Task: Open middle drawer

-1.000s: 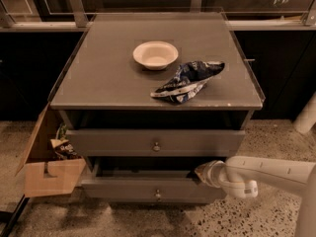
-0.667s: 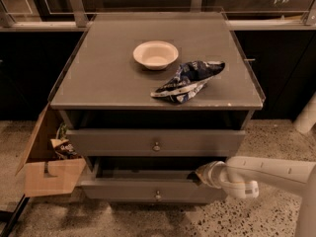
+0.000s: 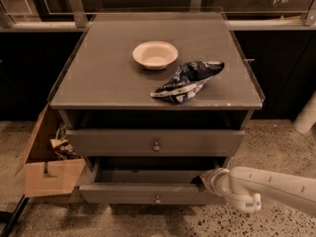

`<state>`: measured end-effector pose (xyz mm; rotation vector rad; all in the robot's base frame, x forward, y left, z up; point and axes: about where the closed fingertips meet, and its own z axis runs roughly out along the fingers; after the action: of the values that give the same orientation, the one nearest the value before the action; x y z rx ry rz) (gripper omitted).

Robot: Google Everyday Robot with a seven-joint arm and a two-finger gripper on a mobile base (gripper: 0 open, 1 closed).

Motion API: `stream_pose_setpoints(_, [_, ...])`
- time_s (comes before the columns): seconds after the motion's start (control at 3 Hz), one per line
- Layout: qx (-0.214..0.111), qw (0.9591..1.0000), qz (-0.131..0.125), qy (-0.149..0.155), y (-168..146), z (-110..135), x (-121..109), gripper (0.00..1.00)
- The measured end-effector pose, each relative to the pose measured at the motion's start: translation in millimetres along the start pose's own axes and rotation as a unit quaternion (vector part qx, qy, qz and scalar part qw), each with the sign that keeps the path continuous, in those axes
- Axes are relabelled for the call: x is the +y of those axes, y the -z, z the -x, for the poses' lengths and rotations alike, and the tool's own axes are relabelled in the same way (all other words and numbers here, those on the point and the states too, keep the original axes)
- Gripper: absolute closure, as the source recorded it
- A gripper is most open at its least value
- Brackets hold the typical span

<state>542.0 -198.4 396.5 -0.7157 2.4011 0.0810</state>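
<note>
The grey cabinet (image 3: 98, 78) shows two drawer fronts. The lower one is the middle drawer (image 3: 123, 194). It has a small round knob (image 3: 157, 199) at centre and stands pulled out, with its dark inside showing behind the front. My gripper (image 3: 206, 177) is at the right end of this drawer, just behind the front's top edge. My white arm (image 3: 266, 186) reaches in from the lower right. The drawer above it (image 3: 113, 142) has its own knob (image 3: 156, 146). No drawer shows below the middle one.
A white bowl (image 3: 155, 54) and a blue crumpled bag (image 3: 187, 80) lie on the cabinet top. An open cardboard box (image 3: 47, 177) with odds and ends stands on the floor at the cabinet's left. A white post (image 3: 306, 115) stands at the right edge.
</note>
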Motion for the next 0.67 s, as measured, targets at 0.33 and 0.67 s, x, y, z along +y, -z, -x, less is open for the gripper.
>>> stream_pose_setpoints(0.33, [0.000,1.0000,0.000,0.000,0.0,0.0,0.0,1.00])
stream_pose_setpoints(0.67, [-0.001,0.9998,0.020,0.010,1.9,-5.2,14.0,1.00])
